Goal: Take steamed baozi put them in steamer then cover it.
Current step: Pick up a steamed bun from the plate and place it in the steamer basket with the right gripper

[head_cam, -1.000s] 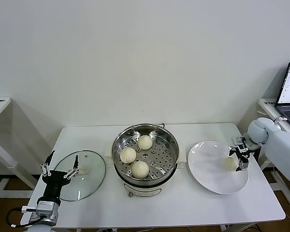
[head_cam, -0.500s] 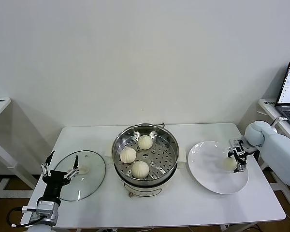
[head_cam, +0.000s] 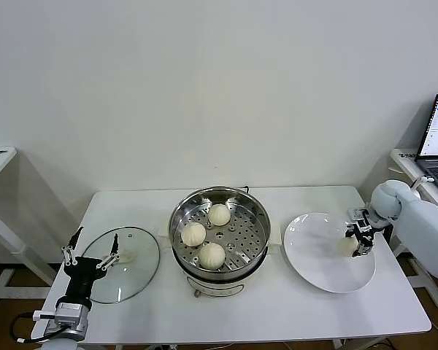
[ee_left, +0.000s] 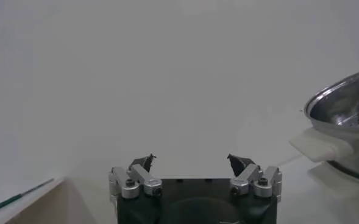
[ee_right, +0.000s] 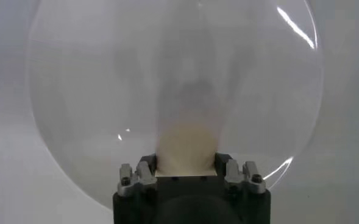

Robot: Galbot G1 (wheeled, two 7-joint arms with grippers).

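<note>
The steamer (head_cam: 219, 240), a shiny round steel pot with a perforated tray, stood uncovered in the middle of the counter. Three cream-white baozi (head_cam: 212, 254) lay on its tray. The fourth baozi (head_cam: 347, 246) was on the white plate, clamped between the right gripper's fingers.

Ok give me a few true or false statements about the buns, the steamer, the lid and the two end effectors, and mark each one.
1. Three steamed baozi sit on the perforated tray inside the steamer. True.
2. The glass lid is covering the steamer. False: it lies flat on the table, on the robot's left side of the steamer.
3. The right end effector is shut on the fourth baozi over the white plate. True.
4. The left end effector is gripping the lid's knob. False: it is open above the lid, holding nothing.
5. The plate has two buns on it. False: only the one being gripped.
</note>
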